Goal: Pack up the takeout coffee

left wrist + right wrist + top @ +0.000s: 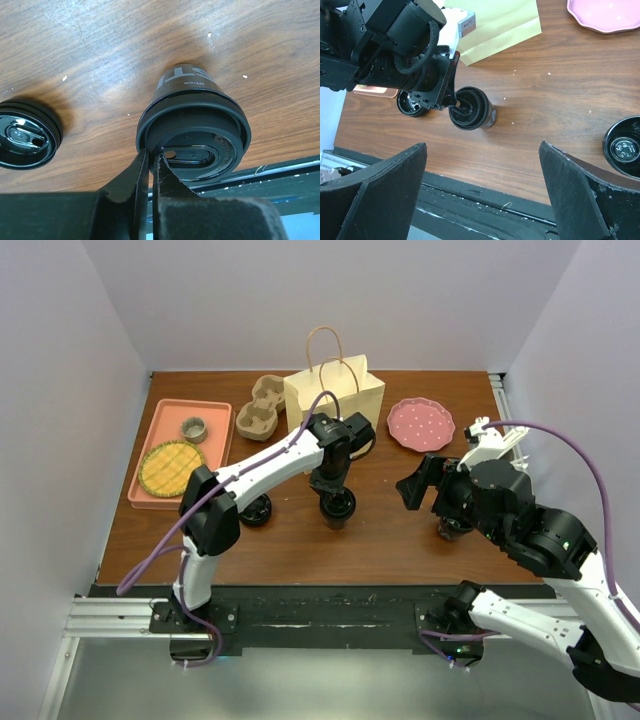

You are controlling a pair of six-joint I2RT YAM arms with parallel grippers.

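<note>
— While the left gripper [151,158] clamps on the lid rim of a black coffee cup [192,127], where does that cup sit?

— Near the middle of the table [400,550], between the front edge and the paper bag [335,400] standing at the back edge. One finger sits inside the lid's rim and the other outside it, with the jaws almost together. Whether the cup's base rests fully on the wood, I cannot tell.

— And the right gripper [482,145]?

— It is spread wide and holds nothing. It hangs over the right half of the table, facing the gripped cup from well apart.

— Is another cup in shot?

— Yes. A loose black lid lies to the left of the gripped cup, near it but not touching. A second cup [625,147] stands on the right half, toward the front edge, partly hidden under the right arm.

— What lines the back edge?

— A tan cup carrier [258,410] sits just left of the bag and a pink plate [420,425] to its right. An orange tray [215,420] lies along the left edge, up into the back left corner.
</note>
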